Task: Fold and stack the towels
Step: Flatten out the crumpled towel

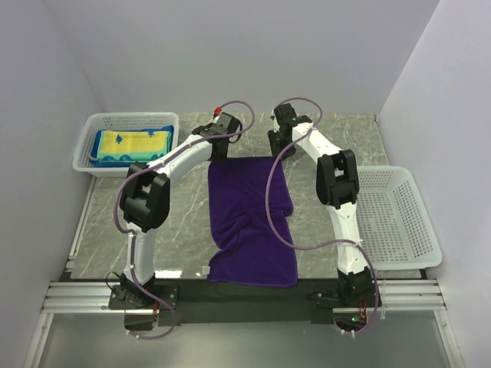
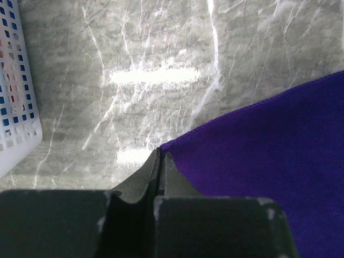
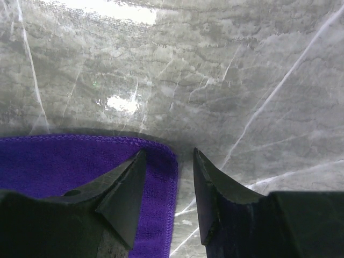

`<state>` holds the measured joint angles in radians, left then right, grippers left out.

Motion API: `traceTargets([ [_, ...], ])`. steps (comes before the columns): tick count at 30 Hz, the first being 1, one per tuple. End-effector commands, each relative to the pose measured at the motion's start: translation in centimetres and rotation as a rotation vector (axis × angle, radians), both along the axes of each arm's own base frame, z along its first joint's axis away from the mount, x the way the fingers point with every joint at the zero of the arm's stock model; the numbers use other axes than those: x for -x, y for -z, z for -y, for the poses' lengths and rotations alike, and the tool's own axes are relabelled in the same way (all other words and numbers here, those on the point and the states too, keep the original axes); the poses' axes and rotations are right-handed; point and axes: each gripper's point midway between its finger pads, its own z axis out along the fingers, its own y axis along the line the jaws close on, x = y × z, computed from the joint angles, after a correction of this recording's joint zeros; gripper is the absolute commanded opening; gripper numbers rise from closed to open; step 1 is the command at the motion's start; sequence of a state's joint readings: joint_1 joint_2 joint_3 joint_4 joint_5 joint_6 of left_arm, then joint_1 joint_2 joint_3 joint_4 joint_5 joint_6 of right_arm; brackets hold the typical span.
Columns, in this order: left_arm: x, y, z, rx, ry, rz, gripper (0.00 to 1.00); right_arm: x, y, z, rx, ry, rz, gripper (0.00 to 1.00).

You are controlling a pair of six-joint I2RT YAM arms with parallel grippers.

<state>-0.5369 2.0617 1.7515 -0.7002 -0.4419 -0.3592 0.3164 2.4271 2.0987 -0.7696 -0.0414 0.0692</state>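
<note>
A purple towel (image 1: 249, 222) lies spread on the grey marble table, its near half rumpled. In the left wrist view my left gripper (image 2: 160, 152) is shut, and the far left corner of the purple towel (image 2: 269, 150) ends right at its tips, pinched between them. My right gripper (image 3: 169, 151) is open over the far right corner of the towel (image 3: 64, 161): one finger stands above the cloth, the other above bare table. From above, the left gripper (image 1: 219, 153) and right gripper (image 1: 275, 147) sit at the towel's far edge. A yellow towel with a blue border (image 1: 134, 142) lies in the left basket.
A white mesh basket (image 1: 92, 126) holding towels stands at the far left; its corner shows in the left wrist view (image 2: 16, 107). Another white mesh basket (image 1: 406, 230) stands at the right. White walls close in the table on three sides.
</note>
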Motion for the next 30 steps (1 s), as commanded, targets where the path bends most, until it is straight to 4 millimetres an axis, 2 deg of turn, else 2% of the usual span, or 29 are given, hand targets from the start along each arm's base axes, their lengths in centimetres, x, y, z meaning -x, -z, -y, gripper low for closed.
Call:
traceTargets([
  [1, -0.7, -0.5, 0.3, 0.009, 0.009, 0.024, 0.01, 1.5, 1.5, -0.3, 0.024, -0.036, -0.076, 0.47],
  [7, -0.6, -0.1, 0.3, 0.005, 0.01, 0.015, 0.01, 2.2, 1.7, -0.4, 0.022, -0.046, -0.089, 0.42],
  [8, -0.7, 0.0, 0.2, 0.004, 0.008, 0.014, 0.01, 2.3, 1.8, -0.6, 0.015, -0.055, -0.093, 0.38],
  [16, -0.7, 0.6, 0.0, -0.003, 0.004, 0.004, 0.01, 3.1, 2.6, -1.1, 0.031, -0.092, -0.127, 0.37],
  [24, -0.8, 1.1, -0.1, -0.012, 0.001, 0.001, 0.01, 3.2, 2.5, -1.1, 0.031, -0.101, -0.124, 0.09],
  [25, -0.8, 0.9, -0.3, -0.009, -0.002, 0.005, 0.01, 3.1, 2.3, -1.1, 0.032, -0.101, -0.115, 0.02],
  [29, -1.5, 0.4, -0.9, 0.002, -0.023, 0.021, 0.01, 1.9, 0.8, -0.7, 0.042, -0.076, -0.042, 0.0],
  [30, -1.7, 0.0, -0.9, 0.009, -0.028, 0.029, 0.01, 1.4, -0.6, -0.7, 0.032, -0.065, -0.007, 0.0],
])
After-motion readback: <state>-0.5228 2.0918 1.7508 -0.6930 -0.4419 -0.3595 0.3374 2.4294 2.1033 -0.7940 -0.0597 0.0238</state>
